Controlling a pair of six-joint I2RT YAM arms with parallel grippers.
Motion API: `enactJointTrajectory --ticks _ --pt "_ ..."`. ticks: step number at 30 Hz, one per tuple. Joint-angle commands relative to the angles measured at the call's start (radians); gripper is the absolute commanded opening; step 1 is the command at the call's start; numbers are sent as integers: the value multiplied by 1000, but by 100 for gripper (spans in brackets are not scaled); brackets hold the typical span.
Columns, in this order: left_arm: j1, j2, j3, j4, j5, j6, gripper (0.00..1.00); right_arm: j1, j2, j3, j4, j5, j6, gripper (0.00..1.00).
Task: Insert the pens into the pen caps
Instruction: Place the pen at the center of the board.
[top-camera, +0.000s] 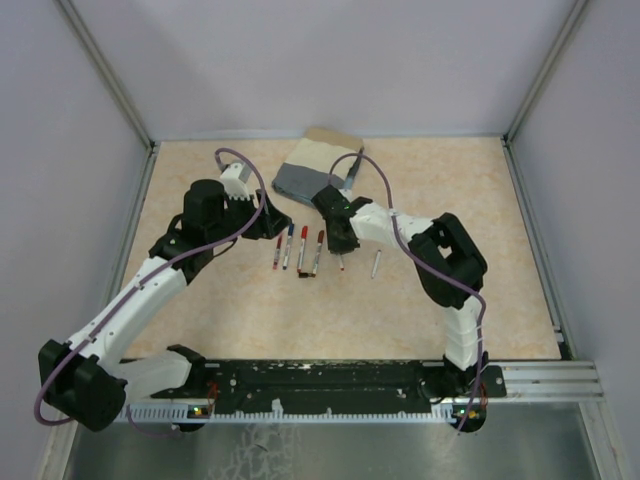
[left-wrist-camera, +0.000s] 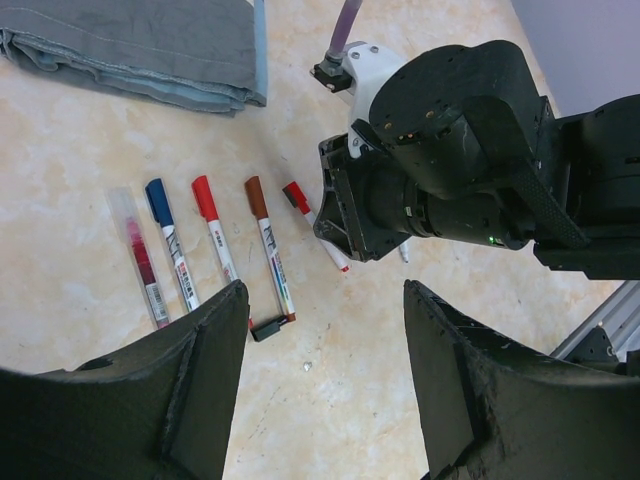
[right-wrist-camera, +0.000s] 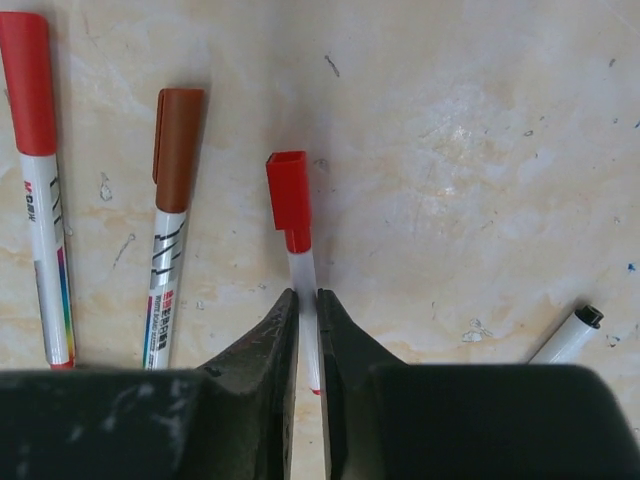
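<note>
Top view: my right gripper (top-camera: 341, 244) is low at the right end of the row of pens (top-camera: 302, 250), and my left gripper (top-camera: 268, 222) is at the row's left end. One uncapped pen (top-camera: 376, 264) lies apart to the right. The folded cloth (top-camera: 310, 170) is beyond the pens.

Left wrist view: my left gripper (left-wrist-camera: 322, 300) is spread wide and holds nothing. A loose black cap (left-wrist-camera: 265, 328) lies at the tail of the brown-capped pen (left-wrist-camera: 270, 245). It is tiny and probably rolls easily, so I judge it needs a careful pinch across its sides.

Right wrist view: my right gripper (right-wrist-camera: 305, 300) is pinched onto the white barrel of the red-capped pen (right-wrist-camera: 297, 250), just below its cap. The pen lies flat on the table (right-wrist-camera: 450, 150). I cannot tell whether that cap is fully seated. I judge the pen to be light and stiff, with a smooth plastic barrel that could slip or twist. A mid-barrel hold looks best, leaving the tip free.
</note>
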Motion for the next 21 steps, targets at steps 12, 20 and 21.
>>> enactJointTrajectory --ticks 12,20,21 --pt "6 -15 -15 10 27 -18 68 26 -67 -90 41 -11 288 2" --pt "6 -12 -16 8 30 -20 68 26 -49 -70 32 -8 292 12" --pt "7 -12 -16 8 31 -19 68 27 -43 -64 22 -1 285 13"
